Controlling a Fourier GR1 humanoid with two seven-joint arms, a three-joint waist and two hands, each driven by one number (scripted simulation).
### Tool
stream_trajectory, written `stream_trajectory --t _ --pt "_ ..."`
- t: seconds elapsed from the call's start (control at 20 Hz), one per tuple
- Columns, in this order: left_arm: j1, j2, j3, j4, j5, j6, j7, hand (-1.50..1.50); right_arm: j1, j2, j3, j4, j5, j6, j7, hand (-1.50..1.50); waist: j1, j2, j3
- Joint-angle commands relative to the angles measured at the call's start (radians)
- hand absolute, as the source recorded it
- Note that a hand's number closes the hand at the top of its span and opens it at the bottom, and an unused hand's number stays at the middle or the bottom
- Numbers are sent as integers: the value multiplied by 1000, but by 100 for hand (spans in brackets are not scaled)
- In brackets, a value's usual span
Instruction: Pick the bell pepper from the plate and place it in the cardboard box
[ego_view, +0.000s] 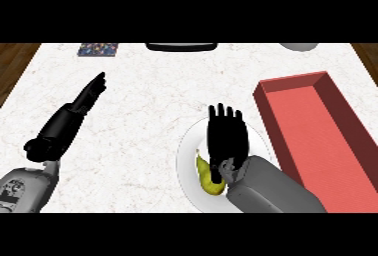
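Left hand (87, 95) rests at the left over the white counter (140, 130), fingers straight, pressed together, holding nothing. On the white plate (188, 150) a yellow-green bell pepper (207, 181) lies at the near-left part, mostly hidden beneath the right hand (225, 135). Right hand flat, fingers straight, hovering over it, no grasp yet. Judgement: lower, curl fingers round the pepper, lift clear of the rim, then carry right to the red box (325, 135), just beside the plate

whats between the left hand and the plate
Only bare white marbled counter. In the head view the left hand points up-counter at the left, the white plate sits to its right under the right hand, and nothing lies between them.
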Motion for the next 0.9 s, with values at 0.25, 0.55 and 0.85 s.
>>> stream_trajectory --t 0.25,0.55,0.85 --pt "23 -7 35 -9 -17 -31 -18 0 70 58 -52 10 78 94 108 -150 -1 0 0" --pt "53 -32 30 -25 -42 -46 -18 0 72 113 -104 113 152 72 43 -150 3 1 1" --pt "46 -33 63 4 -56 -60 -49 0 145 87 -123 131 229 54 0 -150 -1 2 1"
